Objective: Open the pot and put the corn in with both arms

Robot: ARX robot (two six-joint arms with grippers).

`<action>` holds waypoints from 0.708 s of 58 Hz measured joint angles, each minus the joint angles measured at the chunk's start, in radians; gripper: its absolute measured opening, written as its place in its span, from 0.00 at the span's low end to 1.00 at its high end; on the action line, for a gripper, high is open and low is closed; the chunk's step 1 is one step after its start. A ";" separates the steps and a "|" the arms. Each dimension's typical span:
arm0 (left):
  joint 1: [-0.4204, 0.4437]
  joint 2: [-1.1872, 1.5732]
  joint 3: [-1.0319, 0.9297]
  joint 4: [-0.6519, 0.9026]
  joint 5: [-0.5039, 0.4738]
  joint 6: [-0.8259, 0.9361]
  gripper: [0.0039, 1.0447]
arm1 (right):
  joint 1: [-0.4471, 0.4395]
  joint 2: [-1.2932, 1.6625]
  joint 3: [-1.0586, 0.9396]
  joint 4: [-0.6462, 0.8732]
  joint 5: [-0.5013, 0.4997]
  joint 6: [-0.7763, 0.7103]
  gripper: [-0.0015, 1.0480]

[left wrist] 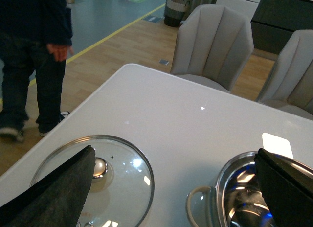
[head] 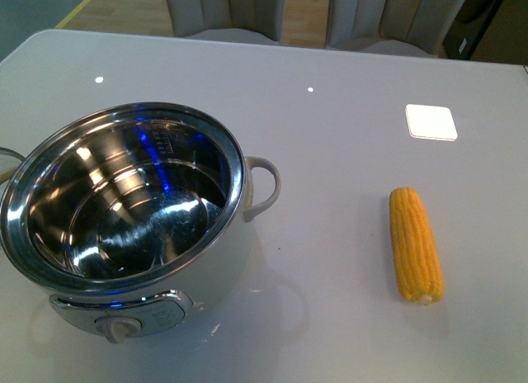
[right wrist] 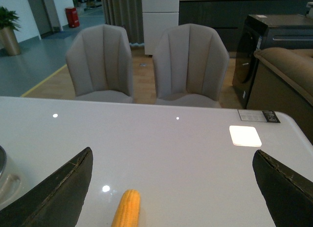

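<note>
The pot (head: 124, 210) stands uncovered at the front left of the white table, its steel inside bare, a loop handle (head: 264, 187) on its right side and the dial knob (head: 120, 328) facing me. The corn (head: 415, 244) lies on the table at the right, well apart from the pot. Neither arm shows in the front view. My left gripper (left wrist: 173, 188) is open, hanging between the glass lid (left wrist: 93, 180) and the pot's rim (left wrist: 234, 163); the lid lies flat on the table. My right gripper (right wrist: 173, 188) is open above the table, with the corn (right wrist: 127, 210) below and between its fingers.
A white square reflection of a light lies on the table at the back right. Two grey chairs (right wrist: 146, 63) stand behind the far edge. A person (left wrist: 34, 56) stands on the floor off the table's left corner. A dark cabinet (right wrist: 266, 46) and sofa stand at the far right.
</note>
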 joint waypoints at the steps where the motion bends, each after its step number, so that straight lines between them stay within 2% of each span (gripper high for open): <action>1: 0.000 -0.009 -0.006 -0.009 0.005 0.000 0.94 | 0.000 0.000 0.000 0.000 0.000 0.000 0.92; 23: -0.049 -0.291 -0.076 -0.288 0.057 0.012 0.94 | 0.000 0.000 0.000 0.000 0.000 0.000 0.92; 36: -0.052 -0.541 -0.079 -0.562 0.079 0.034 0.94 | 0.000 0.000 0.000 0.000 0.000 0.000 0.92; 41: -0.047 -0.595 -0.078 -0.611 0.082 0.042 0.94 | 0.000 0.000 0.000 0.000 0.000 0.000 0.92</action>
